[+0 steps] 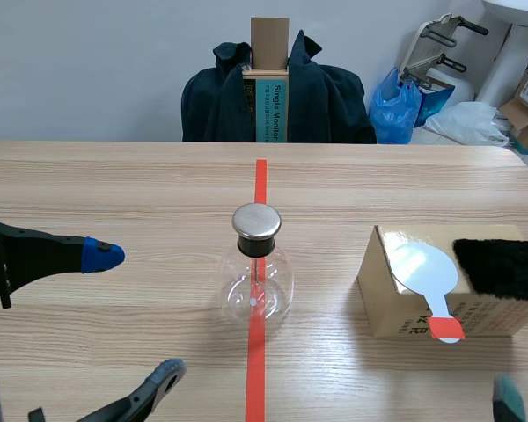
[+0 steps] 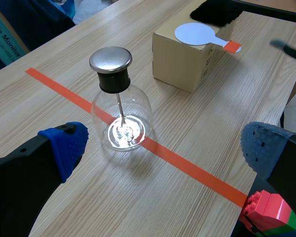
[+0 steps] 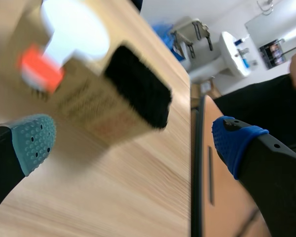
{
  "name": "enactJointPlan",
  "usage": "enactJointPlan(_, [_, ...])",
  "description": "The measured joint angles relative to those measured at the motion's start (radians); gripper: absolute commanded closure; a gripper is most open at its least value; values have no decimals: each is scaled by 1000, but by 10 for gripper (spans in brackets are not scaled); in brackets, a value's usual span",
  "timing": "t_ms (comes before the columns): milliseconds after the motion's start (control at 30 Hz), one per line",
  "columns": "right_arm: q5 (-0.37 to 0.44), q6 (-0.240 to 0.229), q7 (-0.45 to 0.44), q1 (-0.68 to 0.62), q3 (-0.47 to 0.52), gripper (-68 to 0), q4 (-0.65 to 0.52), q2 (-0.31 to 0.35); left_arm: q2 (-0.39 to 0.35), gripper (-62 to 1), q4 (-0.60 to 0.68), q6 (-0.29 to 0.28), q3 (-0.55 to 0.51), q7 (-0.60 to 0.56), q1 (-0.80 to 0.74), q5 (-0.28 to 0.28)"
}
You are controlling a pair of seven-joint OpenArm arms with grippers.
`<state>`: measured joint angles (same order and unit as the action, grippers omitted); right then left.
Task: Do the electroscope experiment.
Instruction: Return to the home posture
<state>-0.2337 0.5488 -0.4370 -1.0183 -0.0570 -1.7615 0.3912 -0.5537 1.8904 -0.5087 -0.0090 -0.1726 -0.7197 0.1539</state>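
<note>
Left gripper (image 2: 163, 147), jaws wide, faces the glass electroscope (image 2: 119, 113); right gripper (image 3: 133, 140), equally wide, faces the cardboard box (image 3: 89, 111) bearing white paddle (image 3: 74, 27) and black brush (image 3: 138, 91).

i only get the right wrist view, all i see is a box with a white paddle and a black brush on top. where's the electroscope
observer: the electroscope flask stands upright on the red tape line in the middle of the table, apart from the cardboard box, on the side of it toward the left arm.
operator: anything gripped on that side
observer: no, the left end effector is open, with the flask ahead of it and untouched.
operator: is the flask closed up
observer: yes, its metal cap sits on the neck and a thin rod hangs down inside the glass.
</note>
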Motion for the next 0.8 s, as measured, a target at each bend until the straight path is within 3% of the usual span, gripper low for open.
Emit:
enactJointPlan(67, [119, -71, -27, -10, 32, -679, -87, 33, 0, -623, 0, 0, 0, 0, 0, 0])
enactJointPlan(133, [191, -170, -20, -2, 71, -679, -167, 57, 0, -623, 0, 0, 0, 0, 0, 0])
enactJointPlan(233, [267, -336, 29, 37, 126, -679, -260, 72, 0, -623, 0, 0, 0, 0, 0, 0])
enactJointPlan(333, [285, -494, 109, 91, 169, -679, -326, 72, 0, -623, 0, 0, 0, 1, 0, 0])
enactJointPlan(467, [293, -584, 168, 158, 173, -679, -385, 71, 0, -623, 0, 0, 0, 1, 0, 0])
enactJointPlan(667, [318, -787, 239, 228, 148, -679, -390, 69, 0, -623, 0, 0, 0, 4, 0, 0])
enactJointPlan(800, [330, -809, 234, 239, 122, -679, -388, 69, 0, -623, 0, 0, 0, 4, 0, 0])
